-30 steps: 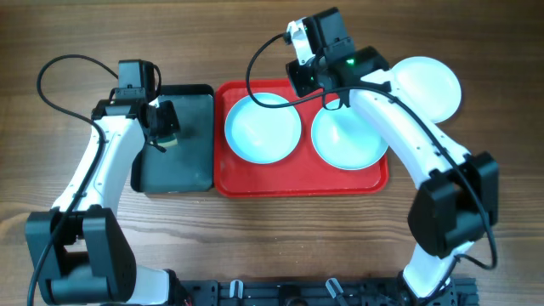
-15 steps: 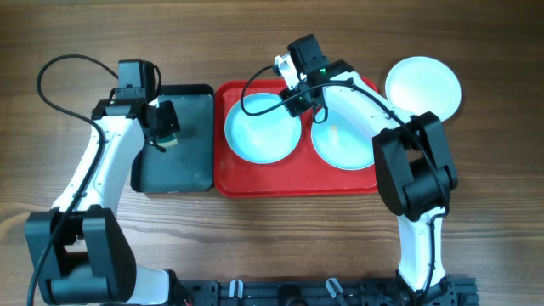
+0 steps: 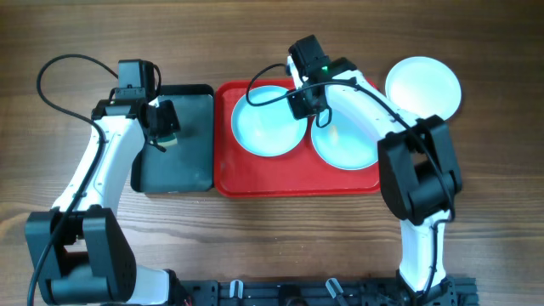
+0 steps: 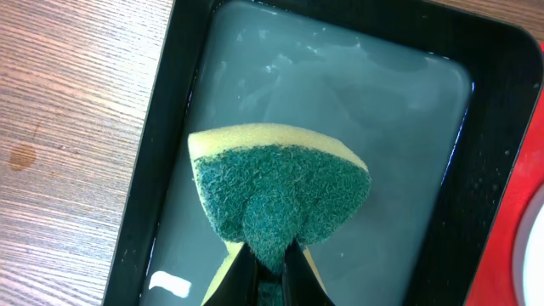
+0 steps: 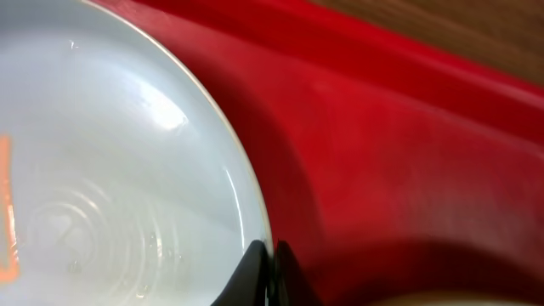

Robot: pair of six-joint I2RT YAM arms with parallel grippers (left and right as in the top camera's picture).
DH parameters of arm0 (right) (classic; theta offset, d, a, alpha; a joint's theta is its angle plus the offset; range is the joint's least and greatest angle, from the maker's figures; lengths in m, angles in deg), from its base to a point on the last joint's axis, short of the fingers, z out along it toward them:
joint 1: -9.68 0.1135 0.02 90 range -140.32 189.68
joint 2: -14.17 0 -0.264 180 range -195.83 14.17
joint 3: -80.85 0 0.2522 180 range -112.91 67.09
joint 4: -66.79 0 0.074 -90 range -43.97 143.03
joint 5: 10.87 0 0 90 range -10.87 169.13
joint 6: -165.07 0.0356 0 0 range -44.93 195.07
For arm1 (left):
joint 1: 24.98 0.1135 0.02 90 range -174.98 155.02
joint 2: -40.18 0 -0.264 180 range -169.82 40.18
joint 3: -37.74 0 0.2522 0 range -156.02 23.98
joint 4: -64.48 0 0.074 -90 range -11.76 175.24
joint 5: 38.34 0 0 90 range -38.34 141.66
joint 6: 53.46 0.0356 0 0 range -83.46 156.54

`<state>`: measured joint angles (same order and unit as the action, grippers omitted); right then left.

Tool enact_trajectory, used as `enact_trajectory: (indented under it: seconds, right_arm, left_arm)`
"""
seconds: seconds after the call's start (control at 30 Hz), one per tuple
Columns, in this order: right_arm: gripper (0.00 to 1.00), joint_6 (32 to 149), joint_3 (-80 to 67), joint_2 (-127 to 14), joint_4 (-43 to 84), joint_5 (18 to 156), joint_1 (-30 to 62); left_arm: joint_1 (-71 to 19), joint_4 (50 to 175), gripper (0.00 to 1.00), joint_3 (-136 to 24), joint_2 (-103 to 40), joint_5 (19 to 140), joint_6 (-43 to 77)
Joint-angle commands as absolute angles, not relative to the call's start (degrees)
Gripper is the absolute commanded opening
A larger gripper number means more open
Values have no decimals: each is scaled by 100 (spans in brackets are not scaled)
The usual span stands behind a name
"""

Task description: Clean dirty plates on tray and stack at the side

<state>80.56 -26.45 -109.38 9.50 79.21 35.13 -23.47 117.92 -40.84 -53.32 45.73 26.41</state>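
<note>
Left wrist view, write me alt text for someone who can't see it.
The left gripper is shut on a green-and-yellow sponge over a black tray of cloudy water. The wooden table shows along the picture's left, a strip of the red tray at its right.

A wooden table [image 3: 255, 246] with a brown grain is seen from above. Three things are set directly on it. A red tray [image 3: 297, 189] is placed at the middle. A black tray [image 3: 183, 170] is laid along its left side, and the two rims are seen just beside each other. A white plate [image 3: 425, 85] is set on the bare wood at the red tray's far right corner; whether they touch cannot be told. A small dark stain [image 4: 21, 155] is seen on the wood left of the black tray.
</note>
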Motion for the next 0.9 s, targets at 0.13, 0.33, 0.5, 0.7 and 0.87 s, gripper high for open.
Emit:
enact_trajectory:
  seconds: [0.13,0.33,0.5,0.7,0.87]
  right_arm:
    - [5,9217,-2695,-10713,366,8327,3522]
    - [34,8703,-2691,-10776,911,8017,3520]
    - [18,8550,-2582,-10982,1075,8017,3520]
    - [20,8557,-2306,-11021,1208,7846,3520]
    - [14,8572,-2166,-11025,1243,7945,3522]
  left_arm:
    - [-2327,11748,4,-4051,-5358,4625,2693]
    - [-2327,11746,4,-4051,-5358,4625,2693]
    - [-2327,11748,4,-4051,-5360,4627,2693]
    - [-2327,11750,4,-4051,-5360,4627,2693]
    - [-2327,11752,4,-4051,-5360,4627,2693]
